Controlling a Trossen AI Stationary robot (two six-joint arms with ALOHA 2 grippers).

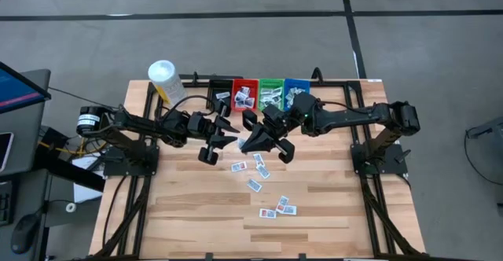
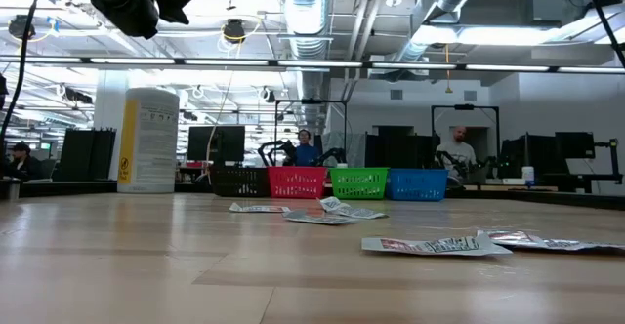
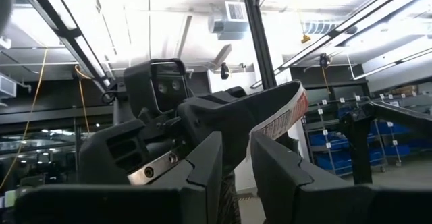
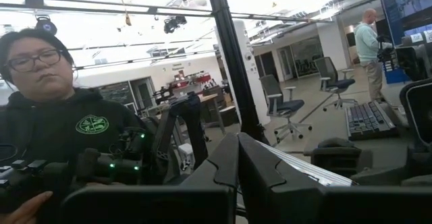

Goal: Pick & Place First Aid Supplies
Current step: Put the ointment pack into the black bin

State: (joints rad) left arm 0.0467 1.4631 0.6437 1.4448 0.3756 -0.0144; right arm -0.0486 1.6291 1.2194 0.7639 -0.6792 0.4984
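Both arms meet in the air over the table's middle. My right gripper (image 1: 253, 141) (image 4: 237, 160) is shut on a white packet with red print (image 3: 287, 116) (image 4: 304, 164). Facing it, my left gripper (image 1: 225, 141) (image 3: 236, 163) has its fingers a little apart, just under the packet's lower end; I cannot tell whether they touch it. Several more first aid packets (image 1: 259, 170) (image 2: 435, 245) lie flat on the wooden table (image 1: 196, 214). My right gripper has the packet pinched at its fingertips (image 4: 260, 146); which edge of it is hidden by the fingers. The packet sticks out sideways past one finger and curves along it (image 3: 270, 126). It hangs in the air, well clear of the table.
Black (image 1: 220, 96), red (image 1: 244, 93), green (image 1: 271, 93) and blue (image 1: 296, 90) bins stand in a row at the far edge, some holding packets. A white-capped yellow bottle (image 1: 163, 76) stands at the far left. A person (image 4: 47, 102) sits beyond the table's near side.
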